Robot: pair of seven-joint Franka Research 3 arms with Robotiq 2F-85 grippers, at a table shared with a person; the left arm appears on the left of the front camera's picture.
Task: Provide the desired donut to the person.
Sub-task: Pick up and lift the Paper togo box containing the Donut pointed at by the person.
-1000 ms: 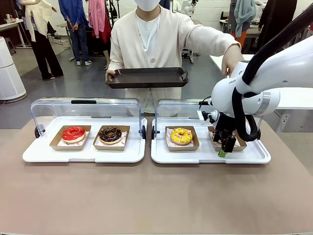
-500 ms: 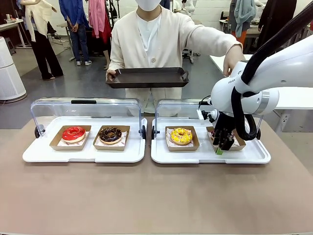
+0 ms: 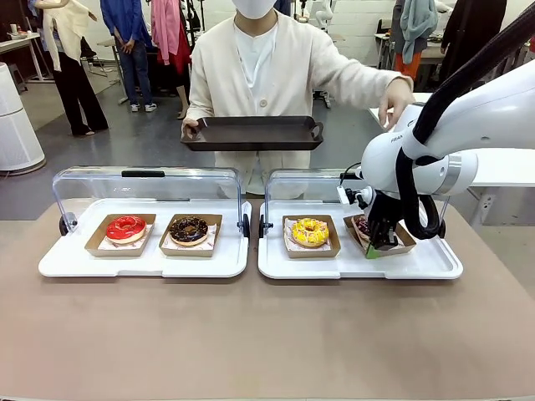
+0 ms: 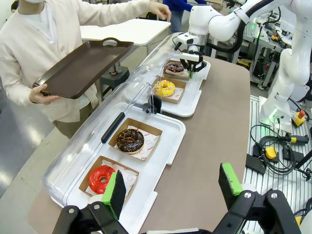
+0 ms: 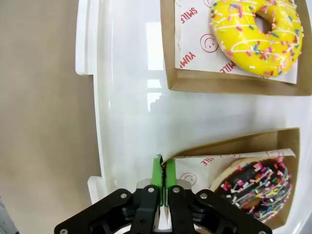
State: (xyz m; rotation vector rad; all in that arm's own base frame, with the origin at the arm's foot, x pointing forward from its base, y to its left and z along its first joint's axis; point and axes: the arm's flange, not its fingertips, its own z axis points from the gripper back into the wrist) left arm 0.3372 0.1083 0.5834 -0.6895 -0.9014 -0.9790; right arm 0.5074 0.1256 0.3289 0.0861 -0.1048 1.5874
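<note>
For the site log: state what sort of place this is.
Likely a robotics lab staged as a donut counter: the right gripper pinches a cardboard donut tray, loose cables lie nearby, and a person waits with a serving tray.

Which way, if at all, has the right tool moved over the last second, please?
Hardly at all. The right tool, shut on the edge of the cardboard tray, has stayed almost in place.

Bright, even overhead light. Glare marks the white tray (image 5: pixel 126 97) in the right wrist view (a stepped pale patch). The sprinkled donut (image 5: pixel 256 187) is crisp. Shadows on the tabletop (image 3: pixel 251 334) are faint. The left wrist view bends at its edges.
</note>
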